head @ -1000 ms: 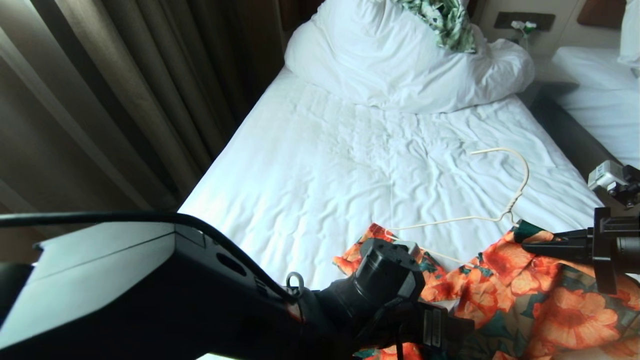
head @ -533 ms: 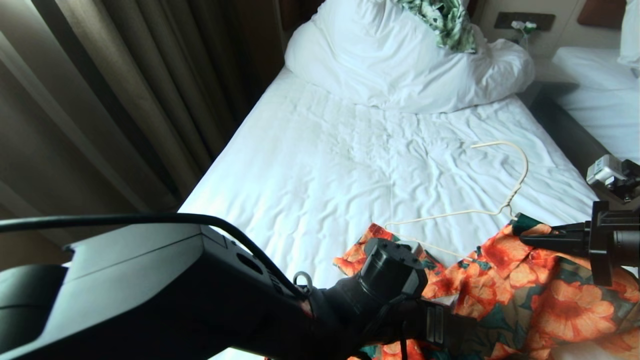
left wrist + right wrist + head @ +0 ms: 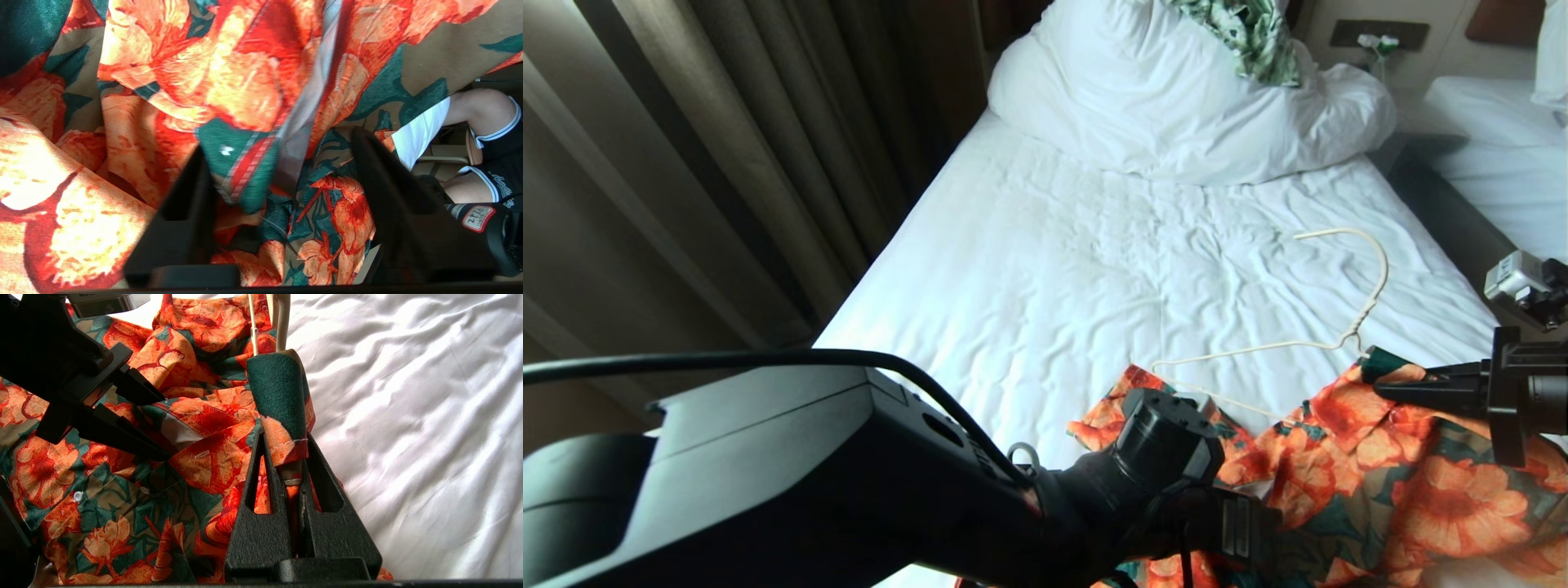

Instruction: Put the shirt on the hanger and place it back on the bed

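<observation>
Since a second ago the hanger (image 3: 1347,327) has shifted slightly up the bed (image 3: 1045,269), so the right gripper (image 3: 286,457) (clamped on the shirt (image 3: 1405,482)) does best holding the collar taut while the left gripper (image 3: 282,179), jaws spread around a fold, gathers cloth.

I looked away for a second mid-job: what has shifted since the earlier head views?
The hanger hook slid slightly toward the pillow. The left gripper and its arm edged rightward, fingers open around the shirt. The right gripper stays clamped on the shirt fold. The bed is unchanged.
</observation>
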`<state>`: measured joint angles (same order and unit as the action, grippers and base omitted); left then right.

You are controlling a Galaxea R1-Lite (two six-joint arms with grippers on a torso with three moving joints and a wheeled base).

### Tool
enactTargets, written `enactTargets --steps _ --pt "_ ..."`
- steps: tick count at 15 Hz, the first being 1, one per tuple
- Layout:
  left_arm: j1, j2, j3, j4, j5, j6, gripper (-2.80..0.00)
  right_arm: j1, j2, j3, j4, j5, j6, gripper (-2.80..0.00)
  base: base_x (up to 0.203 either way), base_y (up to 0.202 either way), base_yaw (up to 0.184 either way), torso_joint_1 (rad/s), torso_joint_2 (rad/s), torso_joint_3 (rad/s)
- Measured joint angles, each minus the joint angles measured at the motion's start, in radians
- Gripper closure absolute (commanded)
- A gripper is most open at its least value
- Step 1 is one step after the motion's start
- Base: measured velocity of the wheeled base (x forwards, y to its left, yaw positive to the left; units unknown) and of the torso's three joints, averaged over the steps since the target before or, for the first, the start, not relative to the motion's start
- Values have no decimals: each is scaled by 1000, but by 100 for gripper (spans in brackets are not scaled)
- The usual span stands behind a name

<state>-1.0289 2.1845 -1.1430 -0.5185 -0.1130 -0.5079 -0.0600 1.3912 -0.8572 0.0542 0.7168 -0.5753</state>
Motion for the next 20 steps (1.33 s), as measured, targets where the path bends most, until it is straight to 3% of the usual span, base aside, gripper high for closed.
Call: enactTargets --steps 10,16,20 --pt "23 -103 82 16 9 3 0 3 -31 3 0 10 7 0 0 0 0 0 0 0" --pt "69 -166 197 46 45 5 0 1 -82 -4 -2 247 110 0 0 0 0 0 0 0" --pt "153 -169 222 39 57 11 0 0 -56 1 -2 292 105 0 0 0 0 0 0 0"
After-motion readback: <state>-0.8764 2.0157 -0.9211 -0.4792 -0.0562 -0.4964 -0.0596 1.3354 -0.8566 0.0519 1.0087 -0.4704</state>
